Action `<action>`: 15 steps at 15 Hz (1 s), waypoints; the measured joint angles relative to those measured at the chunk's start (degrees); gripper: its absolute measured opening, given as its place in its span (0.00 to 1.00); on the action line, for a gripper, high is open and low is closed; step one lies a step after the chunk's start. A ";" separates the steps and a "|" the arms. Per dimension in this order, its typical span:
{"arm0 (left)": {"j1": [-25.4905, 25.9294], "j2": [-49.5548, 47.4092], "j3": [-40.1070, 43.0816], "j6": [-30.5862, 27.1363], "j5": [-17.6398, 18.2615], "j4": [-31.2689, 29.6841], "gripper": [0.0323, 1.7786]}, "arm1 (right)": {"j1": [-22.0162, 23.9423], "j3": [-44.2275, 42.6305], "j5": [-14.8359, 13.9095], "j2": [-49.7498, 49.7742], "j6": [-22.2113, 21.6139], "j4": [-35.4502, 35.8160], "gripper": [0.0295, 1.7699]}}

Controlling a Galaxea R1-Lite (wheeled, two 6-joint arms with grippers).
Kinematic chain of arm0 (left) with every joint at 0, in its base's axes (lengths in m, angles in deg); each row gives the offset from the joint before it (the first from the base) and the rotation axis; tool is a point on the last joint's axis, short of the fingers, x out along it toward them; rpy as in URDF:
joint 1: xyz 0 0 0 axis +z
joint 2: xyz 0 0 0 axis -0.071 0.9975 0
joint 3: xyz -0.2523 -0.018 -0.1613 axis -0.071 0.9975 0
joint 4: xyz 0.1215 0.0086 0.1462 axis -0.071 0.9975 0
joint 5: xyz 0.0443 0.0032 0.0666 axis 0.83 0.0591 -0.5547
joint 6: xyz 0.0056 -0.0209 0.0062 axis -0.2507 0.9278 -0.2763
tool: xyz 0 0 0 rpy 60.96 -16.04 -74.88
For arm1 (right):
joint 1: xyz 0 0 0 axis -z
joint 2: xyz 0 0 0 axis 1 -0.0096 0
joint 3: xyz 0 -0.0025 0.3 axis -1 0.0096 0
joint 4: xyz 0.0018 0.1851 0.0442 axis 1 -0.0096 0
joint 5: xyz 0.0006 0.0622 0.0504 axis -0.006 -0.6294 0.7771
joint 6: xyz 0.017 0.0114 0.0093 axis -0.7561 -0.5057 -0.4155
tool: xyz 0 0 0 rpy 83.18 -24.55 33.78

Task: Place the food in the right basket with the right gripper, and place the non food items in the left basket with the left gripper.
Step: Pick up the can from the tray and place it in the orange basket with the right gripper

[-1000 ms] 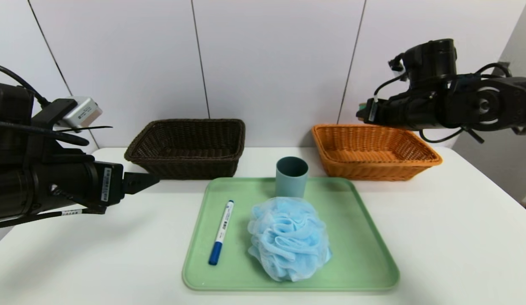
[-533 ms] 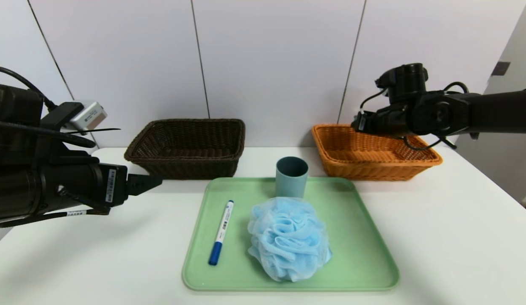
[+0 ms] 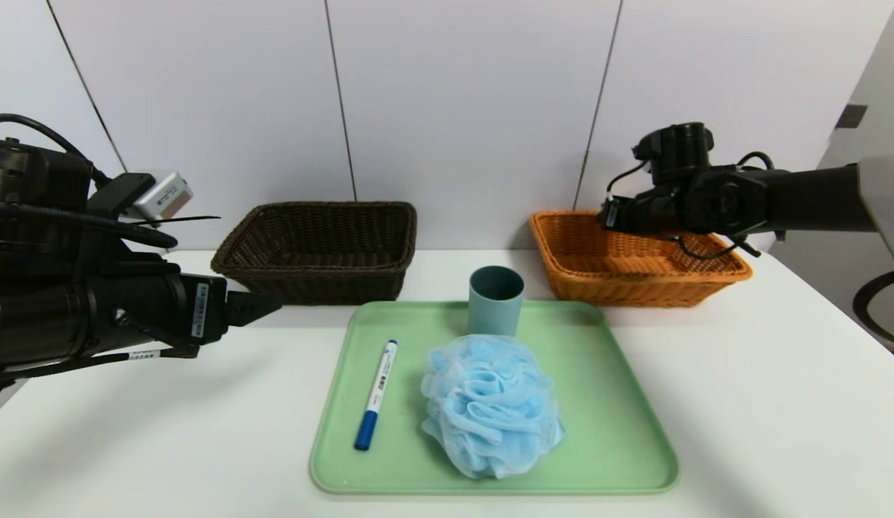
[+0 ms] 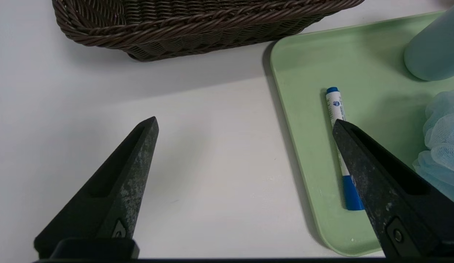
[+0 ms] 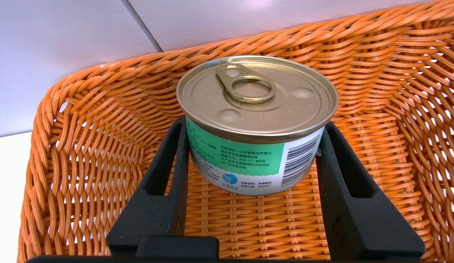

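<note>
My right gripper (image 5: 249,146), black and two-fingered, is clamped on the small squat round tin can (image 5: 257,120) with gold pull-tab lid and green label band. The can sits upright between the two fingers, one finger pressed to each side of its label. Gripper and can are held inside the rectangular orange-tan woven wicker basket (image 5: 84,138), below its rim; I cannot tell whether the can's base touches the woven floor. In the head view the right gripper (image 3: 611,214) reaches over that basket's (image 3: 706,277) inner side, and the can itself is hidden there.

My left gripper (image 4: 245,124), black with white barcode stickers, stands spread wide with nothing between its fingers, above the bare white tabletop (image 4: 212,164). It hangs on the far side of the rectangular dark brown woven basket (image 3: 317,248) from the orange-tan basket.

Between the two baskets and nearer me lies a pale green plastic tray (image 3: 620,432). On it: a grey-blue plastic cup (image 3: 496,298) upright, closest to the orange-tan basket; a fluffy light-blue mesh bath puff (image 3: 490,414) just beside the cup; a white marker pen with blue cap (image 3: 376,394) farthest off.
</note>
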 joint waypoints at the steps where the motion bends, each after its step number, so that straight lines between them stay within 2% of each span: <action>1: 0.00 0.27 0.00 0.00 0.02 -0.77 0.95 | 0.00 -0.16 0.00 -0.22 0.01 0.02 0.54; 12: 0.00 1.38 -0.63 -0.20 0.05 -1.16 0.95 | 0.00 0.11 0.05 -0.54 0.26 -0.91 0.54; 15: 0.00 1.43 -0.72 -0.20 0.06 -1.16 0.95 | -0.35 0.34 -0.02 -0.41 0.52 -0.56 0.68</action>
